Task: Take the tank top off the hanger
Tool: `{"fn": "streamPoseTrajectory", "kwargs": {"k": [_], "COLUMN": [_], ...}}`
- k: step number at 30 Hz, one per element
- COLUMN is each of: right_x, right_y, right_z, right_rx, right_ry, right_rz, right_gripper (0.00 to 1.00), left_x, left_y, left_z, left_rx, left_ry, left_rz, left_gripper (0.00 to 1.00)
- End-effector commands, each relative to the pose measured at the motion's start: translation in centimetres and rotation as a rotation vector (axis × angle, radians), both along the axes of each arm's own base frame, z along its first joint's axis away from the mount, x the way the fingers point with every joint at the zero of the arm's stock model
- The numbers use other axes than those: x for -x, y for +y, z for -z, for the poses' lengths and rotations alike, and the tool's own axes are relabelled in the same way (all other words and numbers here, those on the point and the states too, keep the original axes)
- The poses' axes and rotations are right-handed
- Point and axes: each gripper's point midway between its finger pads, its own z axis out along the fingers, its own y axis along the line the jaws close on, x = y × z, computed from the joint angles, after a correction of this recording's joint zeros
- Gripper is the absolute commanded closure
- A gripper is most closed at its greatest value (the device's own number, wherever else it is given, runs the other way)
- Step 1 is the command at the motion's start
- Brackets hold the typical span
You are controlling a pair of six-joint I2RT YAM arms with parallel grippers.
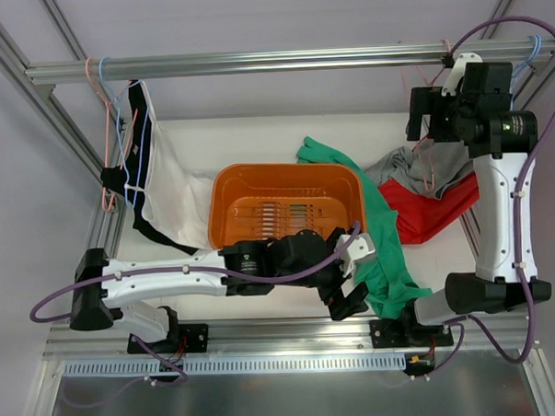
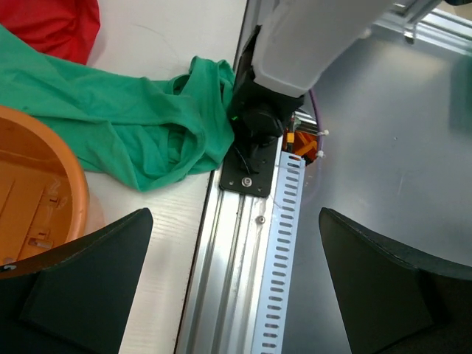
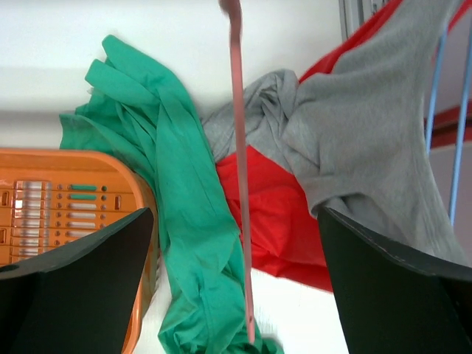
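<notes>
A grey tank top hangs at the right, bunched over a red garment. A thin pink hanger runs down in front of it, and a blue hanger shows at its right side. My right gripper is raised beside it. In the right wrist view the right gripper is open, with the pink hanger bar between the fingers, touching neither. A green tank top lies off any hanger, draped beside the basket. My left gripper is open and empty over the front rail.
An orange basket sits mid-table. A white and a black-trimmed tank top hang on hangers at the left of the top rail. The right arm's base stands next to the green cloth.
</notes>
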Motion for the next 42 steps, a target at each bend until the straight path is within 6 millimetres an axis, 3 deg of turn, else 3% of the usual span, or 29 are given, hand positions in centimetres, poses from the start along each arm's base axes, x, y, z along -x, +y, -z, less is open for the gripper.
{"fn": "streamPoseTrajectory", "kwargs": {"k": [1, 3, 4, 6, 7, 14, 21, 26, 32, 38, 42], "right_x": [4.3, 5.6, 7.1, 8.3, 9.0, 16.2, 20.6, 21.7, 22.2, 22.8, 23.3], "right_y": [-1.1, -1.5, -1.6, -2.0, -2.3, -2.5, -1.9, -0.2, 0.7, 1.8, 2.2], "right_z": [-3.0, -2.7, -3.5, -3.7, -3.4, -5.5, -7.4, -7.6, -7.9, -8.8, -9.3], "right_rx": [-0.016, -0.019, -0.029, -0.025, -0.020, -0.035, -0.059, -0.111, -0.121, -0.152, -0.163], "right_ry": [-0.101, -0.104, -0.137, -0.159, -0.155, -0.319, -0.432, -0.456, -0.484, -0.531, -0.552], "right_rz": [0.093, 0.125, 0.140, 0.169, 0.184, 0.196, 0.160, 0.080, 0.018, -0.038, -0.058], "right_gripper": [0.00, 0.01, 0.01, 0.01, 0.01, 0.01, 0.00, 0.00, 0.00, 0.00, 0.00], "left_x": [-1.1, -0.9, -0.8, -1.5, -1.7, -3.9, -4.0, -4.4, -4.9, -6.0, -6.1], "left_y": [-2.8, -4.0, -4.7, -5.7, -6.2, -8.3, -10.1, -11.0, -11.9, -11.4, -12.1], "left_z": [1.0, 1.5, 3.0, 3.5, 4.8, 8.0, 11.7, 13.7, 16.1, 18.2, 19.9], "left_rx": [0.008, 0.002, -0.026, -0.027, -0.049, -0.078, -0.118, -0.131, -0.152, -0.163, -0.188], "left_ry": [0.038, 0.083, 0.101, 0.137, 0.146, 0.180, 0.230, 0.270, 0.278, 0.265, 0.251], "left_rz": [-0.093, -0.108, -0.115, -0.183, -0.201, -0.380, -0.472, -0.535, -0.587, -0.681, -0.678], "left_gripper": [0.01, 0.01, 0.01, 0.01, 0.01, 0.03, 0.07, 0.09, 0.01, 0.01, 0.01]}}
